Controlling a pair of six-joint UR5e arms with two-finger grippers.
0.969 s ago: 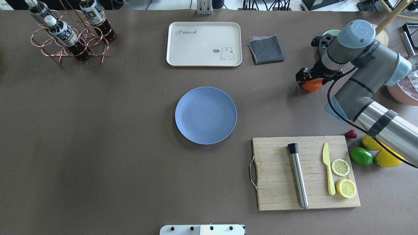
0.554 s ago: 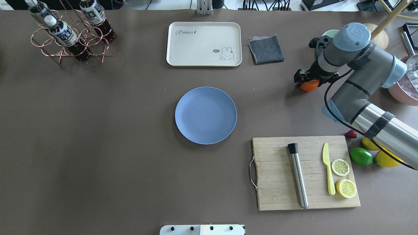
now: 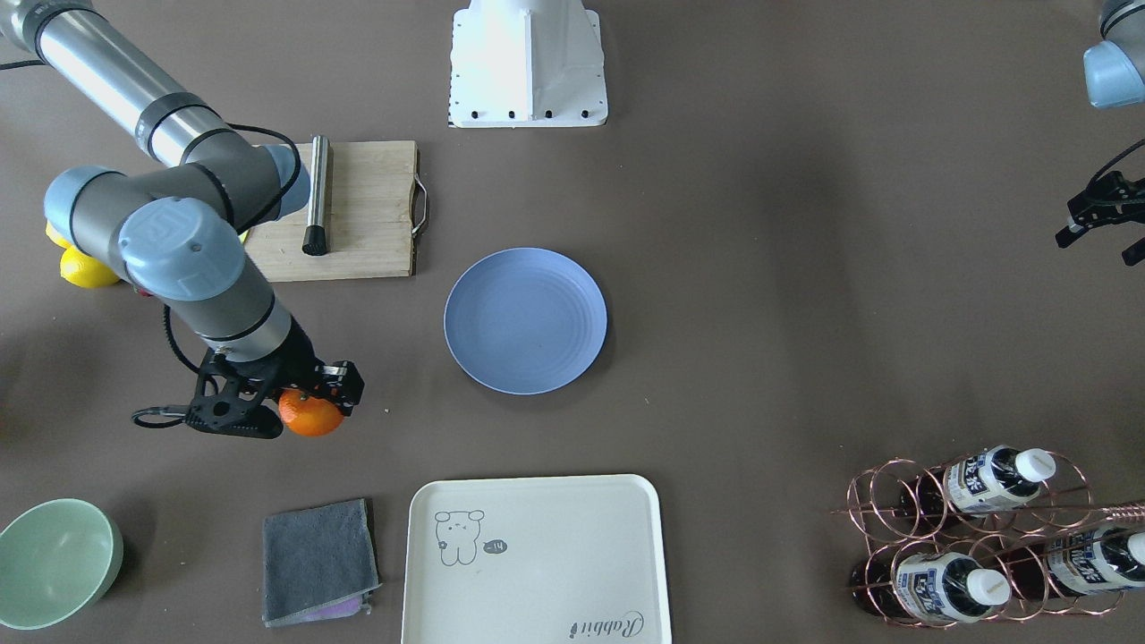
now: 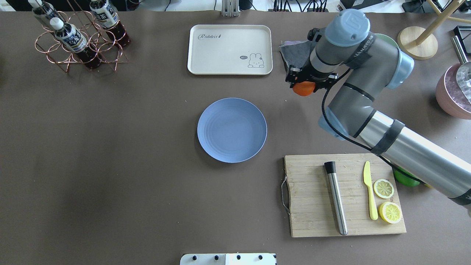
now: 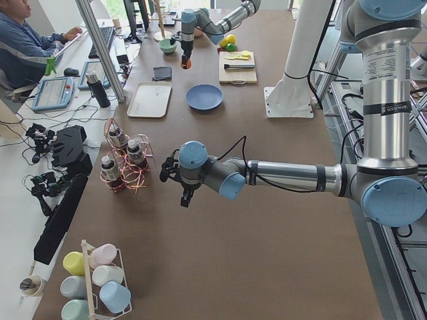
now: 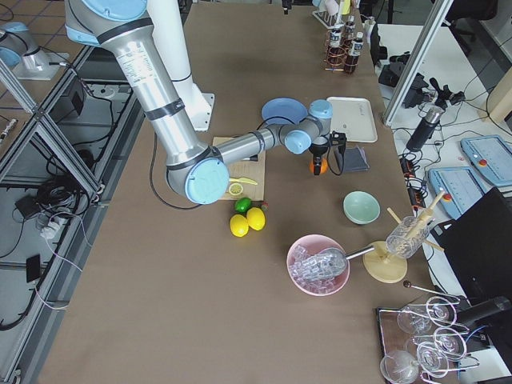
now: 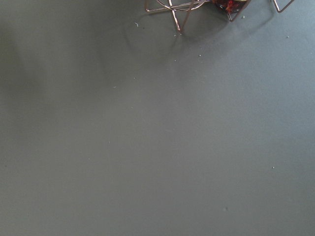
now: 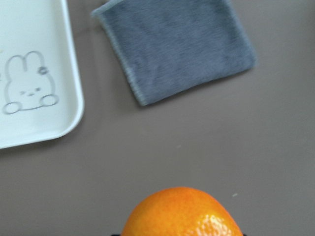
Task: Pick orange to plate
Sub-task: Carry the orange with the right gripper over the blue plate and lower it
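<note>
My right gripper (image 4: 304, 81) has its black fingers pinched on the orange (image 4: 304, 88), a smooth, glossy round fruit with a finely dimpled skin. In the right wrist view the orange (image 8: 182, 214) fills the bottom edge, with the matte brown table (image 4: 128, 165) below it. It hangs off the table, just in front of a fuzzy grey square cloth (image 8: 177, 49) and well apart from the plate (image 4: 232, 130). The plate is round, light blue and faintly ringed, and it lies flat mid-table with nothing on it. Beyond it sits a cream rectangular tray (image 4: 230, 49) with rounded corners and a printed rabbit. Nearer my side lies a slatted bamboo board (image 4: 312, 221) carrying a steel rod (image 4: 336, 202), a yellow plastic knife (image 4: 369, 195) and two cut lemon halves (image 4: 383, 188). My left gripper (image 3: 1096, 249) hangs at the far end, fingers spread and holding nothing, near a copper wire rack (image 4: 77, 48) of bottles.
</note>
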